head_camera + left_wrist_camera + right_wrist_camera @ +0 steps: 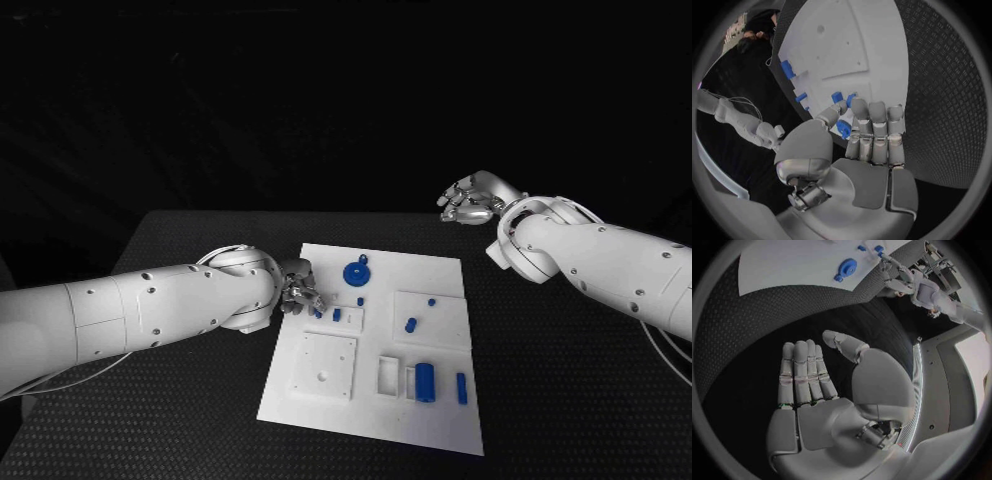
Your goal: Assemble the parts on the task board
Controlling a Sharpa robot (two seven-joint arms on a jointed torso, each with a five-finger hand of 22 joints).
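Basically: black table [173, 250] with a fine textured mat surface, dark room behind it, nothing legible in the background. White task board [433, 420] lies flat in the middle of the table, long side running away from the robot. On the board: a round blue disc part [356, 272] near the far end, a small blue peg [411, 324] in a square recess right of centre, a taller blue cylinder [424, 381] and a thin blue pin [462, 388] side by side near the front right, next to a narrow white slot. A square white recessed plate [326, 367] sits front left. Left hand [299, 293] is down at the board's left edge, fingers held close together and straight, thumb brought in against them; wrist view shows a small blue part [844, 128] on the board by the tips of thumb and fingers, not held. More blue pieces lie just beyond its fingertips. Right hand [466, 203] is raised beyond the far right corner of the board, well apart from it, touching nothing; in its wrist view the fingers [801, 372] lie flat side by side, thumb off to one side, palm bare.
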